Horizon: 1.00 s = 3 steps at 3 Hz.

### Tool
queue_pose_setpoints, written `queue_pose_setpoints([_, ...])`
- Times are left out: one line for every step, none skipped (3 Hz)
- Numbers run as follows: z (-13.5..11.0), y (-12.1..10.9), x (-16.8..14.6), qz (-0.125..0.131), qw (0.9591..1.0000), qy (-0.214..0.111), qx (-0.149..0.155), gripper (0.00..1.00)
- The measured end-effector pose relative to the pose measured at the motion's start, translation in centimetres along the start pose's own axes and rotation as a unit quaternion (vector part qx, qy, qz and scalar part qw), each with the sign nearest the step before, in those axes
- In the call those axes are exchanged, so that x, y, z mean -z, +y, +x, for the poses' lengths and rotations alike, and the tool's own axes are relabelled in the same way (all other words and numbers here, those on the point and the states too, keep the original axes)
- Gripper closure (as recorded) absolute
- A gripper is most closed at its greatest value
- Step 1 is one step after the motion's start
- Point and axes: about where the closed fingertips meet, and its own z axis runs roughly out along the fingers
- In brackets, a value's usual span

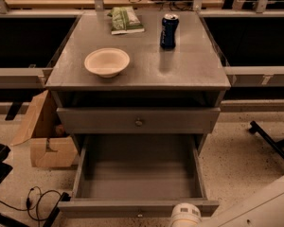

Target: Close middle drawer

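Now | gripper (184, 216) is hanging just beside the pulled-out middle drawer (138, 176) front, probably to push it in | grip: cannot tell

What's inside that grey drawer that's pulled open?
Nothing visible: the open grey wooden drawer shows only bare grey floor and walls. The strip just behind its front panel is hidden. The robot's white gripper is at the picture's bottom edge, by the drawer front.

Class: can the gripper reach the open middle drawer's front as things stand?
Probably yes: the gripper is at the picture's bottom edge, close by the middle drawer front, with nothing visible between them.
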Motion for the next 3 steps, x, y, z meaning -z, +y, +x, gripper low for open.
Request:
queue_pose_setpoints([-0.3, 0.0, -0.8, 0.0, 1.0, -0.001, 0.0, 1.0])
queue_pose_setpoints([-2.0, 0.1, -3.1, -0.012, 0.9999, -0.008, 0.009, 1.0])
queue_pose_setpoints([-4.5, -2.2, -7.6, -0.017, 0.9992, -0.032, 0.017, 1.0])
